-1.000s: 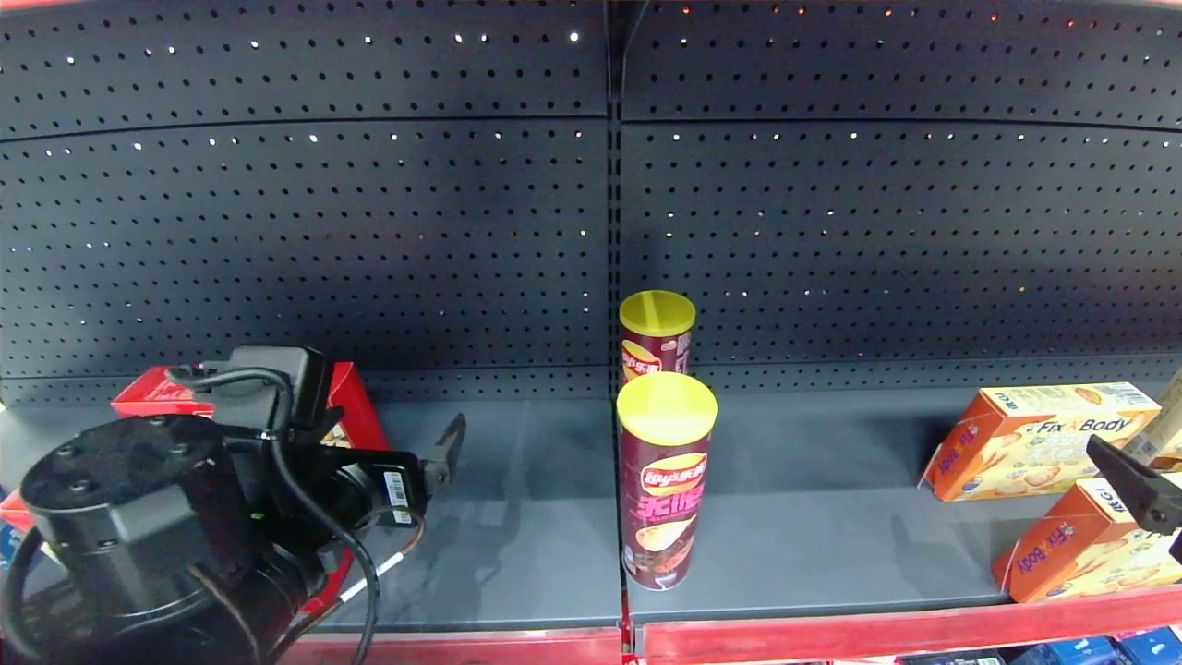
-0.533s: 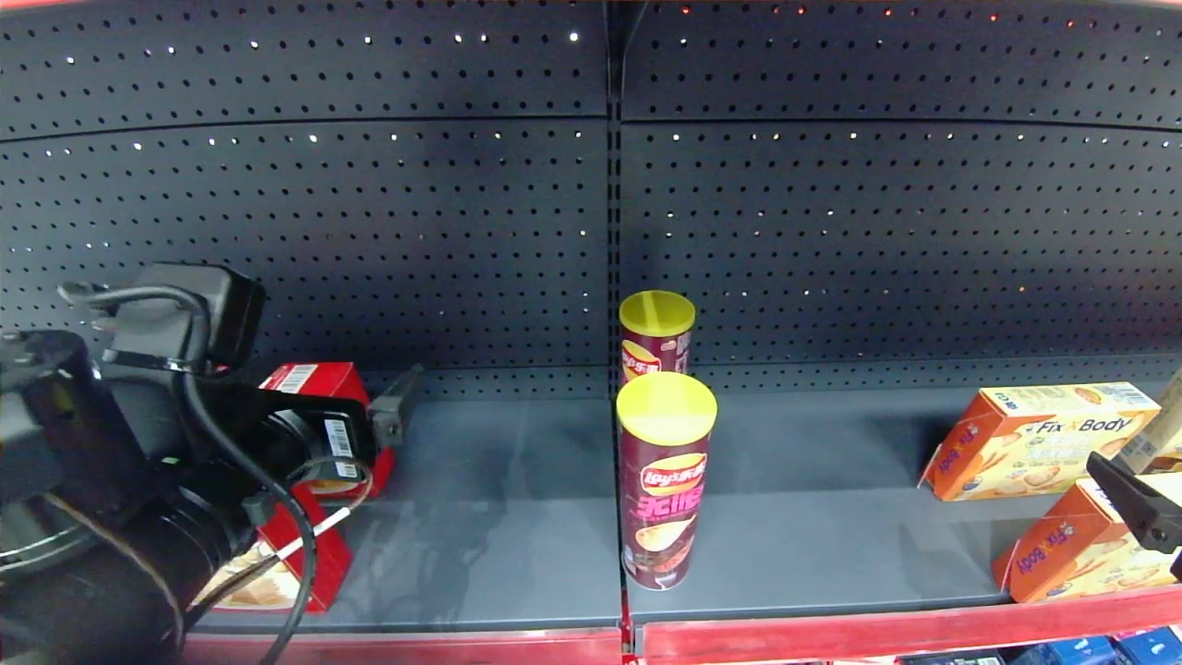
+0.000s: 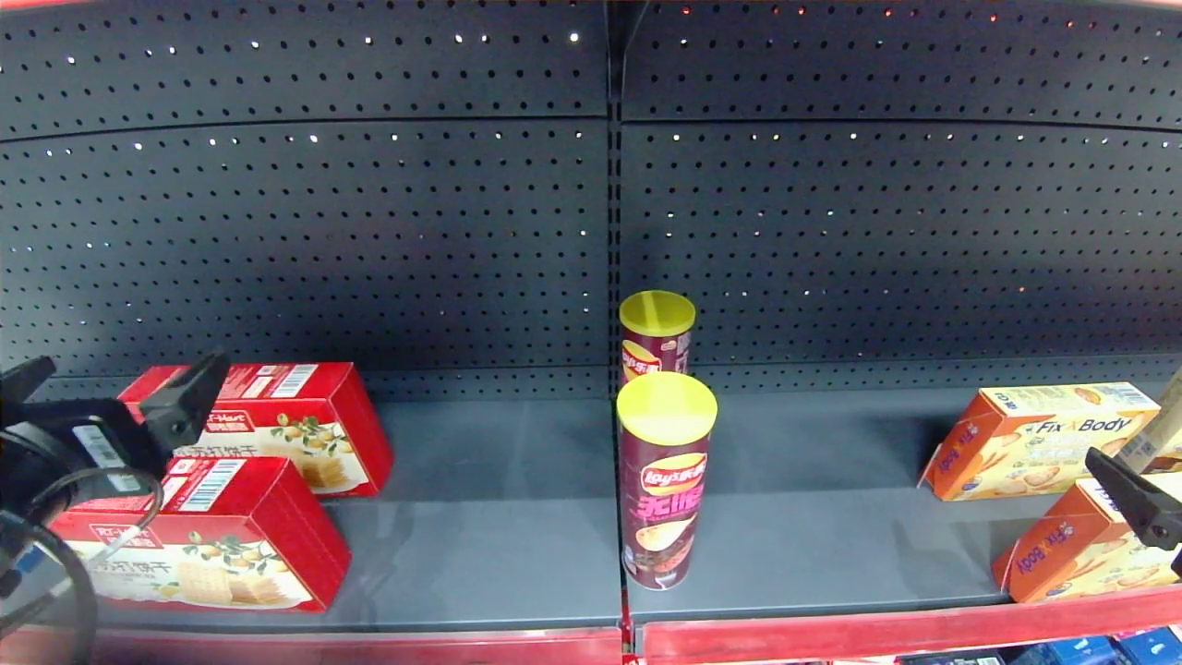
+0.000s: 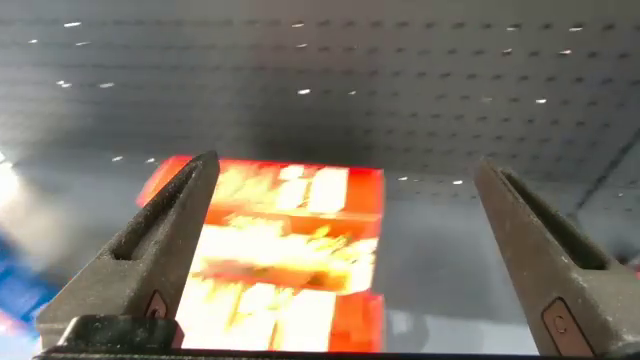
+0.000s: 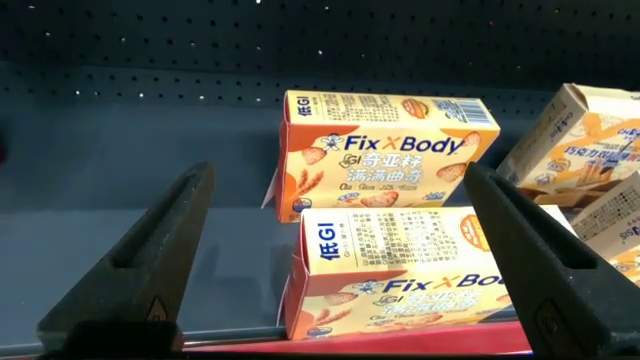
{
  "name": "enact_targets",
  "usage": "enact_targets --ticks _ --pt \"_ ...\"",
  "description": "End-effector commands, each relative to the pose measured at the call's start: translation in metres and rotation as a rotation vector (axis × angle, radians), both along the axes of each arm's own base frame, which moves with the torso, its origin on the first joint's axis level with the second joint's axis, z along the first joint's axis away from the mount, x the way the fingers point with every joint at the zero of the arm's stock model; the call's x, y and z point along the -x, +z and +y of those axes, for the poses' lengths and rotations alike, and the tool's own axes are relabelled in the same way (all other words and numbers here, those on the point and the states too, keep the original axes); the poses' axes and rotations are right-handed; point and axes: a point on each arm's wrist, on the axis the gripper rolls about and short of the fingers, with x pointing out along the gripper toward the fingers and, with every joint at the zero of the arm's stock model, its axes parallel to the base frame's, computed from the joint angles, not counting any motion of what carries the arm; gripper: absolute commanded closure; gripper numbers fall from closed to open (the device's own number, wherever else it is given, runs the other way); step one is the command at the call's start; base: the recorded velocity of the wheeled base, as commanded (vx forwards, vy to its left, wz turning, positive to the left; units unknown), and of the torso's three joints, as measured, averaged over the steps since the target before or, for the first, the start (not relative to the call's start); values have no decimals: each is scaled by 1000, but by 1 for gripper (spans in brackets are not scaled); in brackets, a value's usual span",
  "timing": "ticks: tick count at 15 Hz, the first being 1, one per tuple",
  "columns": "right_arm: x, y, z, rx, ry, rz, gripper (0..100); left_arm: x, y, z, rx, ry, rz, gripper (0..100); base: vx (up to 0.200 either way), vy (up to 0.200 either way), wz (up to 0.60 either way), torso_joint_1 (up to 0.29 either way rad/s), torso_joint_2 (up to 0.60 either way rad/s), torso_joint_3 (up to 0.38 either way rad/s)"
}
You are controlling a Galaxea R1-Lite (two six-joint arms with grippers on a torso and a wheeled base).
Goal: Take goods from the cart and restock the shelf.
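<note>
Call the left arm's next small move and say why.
Probably draw the left gripper back off the shelf and toward the cart for more goods. It is open and holds nothing, and the front red box and rear red box already lie on the shelf's left end, so this placement looks finished.

Grey shelf (image 3: 503,540) bearing boxes (image 3: 277,425), chip cans (image 3: 667,480)
</note>
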Motion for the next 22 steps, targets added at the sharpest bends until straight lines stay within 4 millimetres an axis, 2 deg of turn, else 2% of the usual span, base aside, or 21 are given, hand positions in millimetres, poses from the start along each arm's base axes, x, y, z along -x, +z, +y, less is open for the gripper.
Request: enact_targets --ticks 1,5,7,8,11,14,15,18,19,22 --pt "0 2 1 0 7 -6 0 26 -8 19 12 85 -39 0 0 0 0 0 0 0" --pt "1 1 1 -2 10 -8 0 66 -44 33 4 139 -23 0 0 0 0 0 0 0" --pt "3 3 1 -2 23 -21 0 83 -52 38 -3 162 6 0 0 0 0 0 0 0" --pt "4 3 1 -2 23 -24 0 83 -53 38 -4 165 7 0 0 0 0 0 0 0" --pt "4 3 1 -3 28 -28 0 123 -74 45 -1 185 8 0 0 0 0 0 0 0" --pt "8 5 0 -4 30 -46 0 158 -105 49 -9 214 42 0 0 0 0 0 0 0" --pt "9 4 0 -4 30 -47 0 162 -113 50 1 229 62 0 0 0 0 0 0 0" --pt "14 1 -1 -4 28 -52 0 159 -120 49 7 199 89 0 0 0 0 0 0 0" --pt "16 0 -1 -6 28 -53 0 154 -136 47 -2 124 137 0 0 0 0 0 0 0" --pt "17 -2 -1 -5 25 -49 0 151 -138 40 22 -158 110 0 0 0 0 0 0 0"
